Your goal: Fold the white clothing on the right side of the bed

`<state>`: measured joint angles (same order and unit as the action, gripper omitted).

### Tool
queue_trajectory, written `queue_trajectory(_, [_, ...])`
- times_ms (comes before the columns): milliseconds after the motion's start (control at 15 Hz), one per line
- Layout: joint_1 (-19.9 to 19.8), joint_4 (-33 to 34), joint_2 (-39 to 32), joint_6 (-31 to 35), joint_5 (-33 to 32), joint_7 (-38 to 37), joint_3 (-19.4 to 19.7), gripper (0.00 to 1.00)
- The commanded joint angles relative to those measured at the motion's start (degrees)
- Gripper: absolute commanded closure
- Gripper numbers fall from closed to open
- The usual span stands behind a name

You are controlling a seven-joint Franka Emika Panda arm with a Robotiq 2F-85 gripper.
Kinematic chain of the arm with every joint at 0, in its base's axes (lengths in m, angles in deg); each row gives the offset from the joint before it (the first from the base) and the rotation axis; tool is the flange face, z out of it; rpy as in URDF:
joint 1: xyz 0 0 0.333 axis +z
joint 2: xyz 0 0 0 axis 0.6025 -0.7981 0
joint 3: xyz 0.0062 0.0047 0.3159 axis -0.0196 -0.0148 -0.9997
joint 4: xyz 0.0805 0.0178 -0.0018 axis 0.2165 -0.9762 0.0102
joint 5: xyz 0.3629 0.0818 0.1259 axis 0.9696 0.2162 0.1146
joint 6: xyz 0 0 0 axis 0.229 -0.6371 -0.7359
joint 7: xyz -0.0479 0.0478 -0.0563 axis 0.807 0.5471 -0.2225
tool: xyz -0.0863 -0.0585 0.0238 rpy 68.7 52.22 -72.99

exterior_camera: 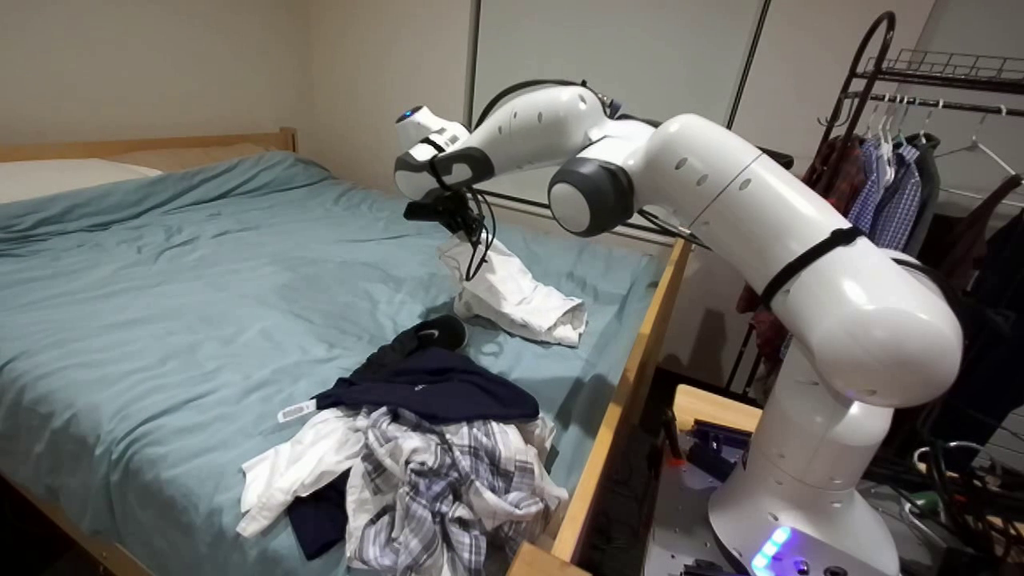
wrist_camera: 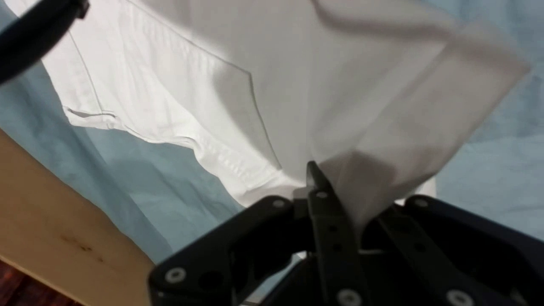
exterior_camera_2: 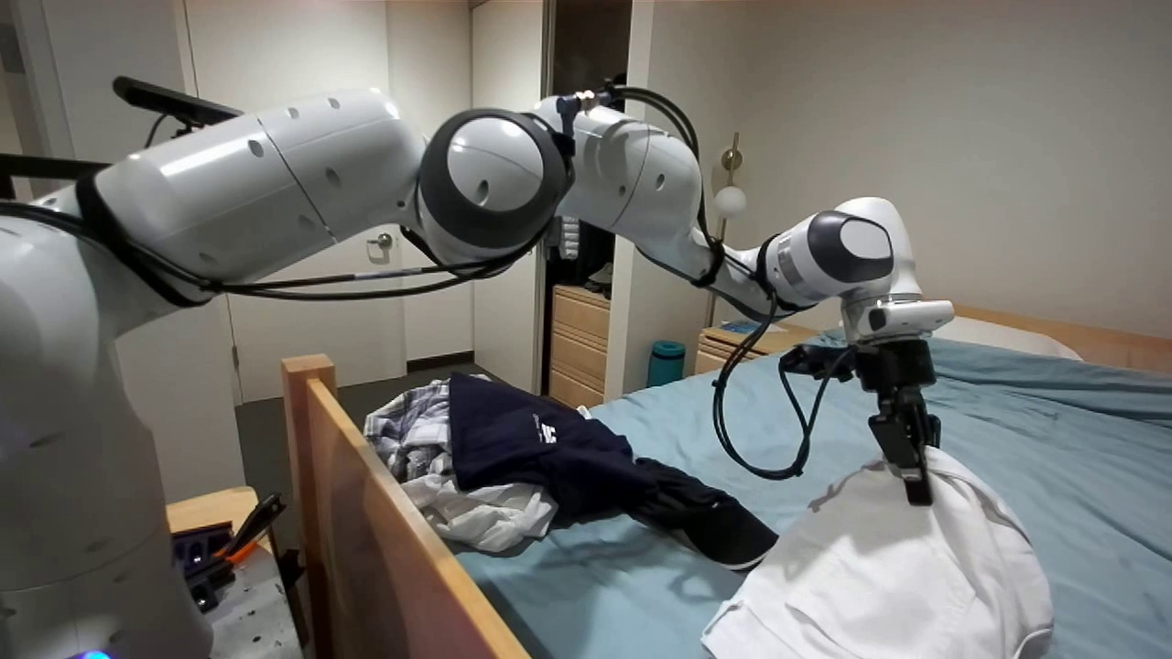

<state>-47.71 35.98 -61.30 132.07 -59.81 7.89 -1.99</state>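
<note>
Teal bed [exterior_camera: 200,264]: fills the left in an exterior view, with the work toward its right edge
Clothes pile [exterior_camera: 456,480]: plaid, white and navy cloth heaped, apart from the claw [exterior_camera_2: 918,476]
Dark cap [exterior_camera: 450,332]: at the pile's top end, just beside the white garment [exterior_camera: 520,296]
Claw: pointing down, its fingers [wrist_camera: 329,221] pressed together on a pinch of the white garment, cloth caught between them in the wrist view
White garment: on the right part of the bed, between the claw and the wooden rail [exterior_camera: 625,400]; from the claw it lies below and off to the right, its long axis slanting down to the far end, the lower part seemingly resting on the bed
Gripped end to far end: I judge the fold turns on this; carrying the pinch along that axis toward the rail, then down, would likely double the cloth over
Wooden rail: near the far end but apart from it; a low swing might bump it
Arm [exterior_camera: 832,288]: the only one, extends from the right over the rail
</note>
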Motion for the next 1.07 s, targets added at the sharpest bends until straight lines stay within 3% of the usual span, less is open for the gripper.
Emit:
queue_trajectory(0, [-1.6,6.0,-1.5,-0.5,1.2,-3.3,0.3,0.93])
queue_trajectory(267, [-2.0,6.7,-1.3,0.7,0.8,-5.0,0.1,0.92])
queue_trajectory(667, [-1.0,0.0,-0.1,3.1,0.1,-4.0,-0.2,0.93])
queue_trajectory(733, [-0.9,-1.0,-0.1,2.9,0.1,-3.0,-0.5,0.84])
queue_trajectory(800, [-0.7,-2.0,0.0,1.6,-0.1,-1.3,-0.8,0.68])
queue_trajectory(1000, [-0.5,-5.6,0.5,0.7,0.2,6.0,-3.1,0.50])
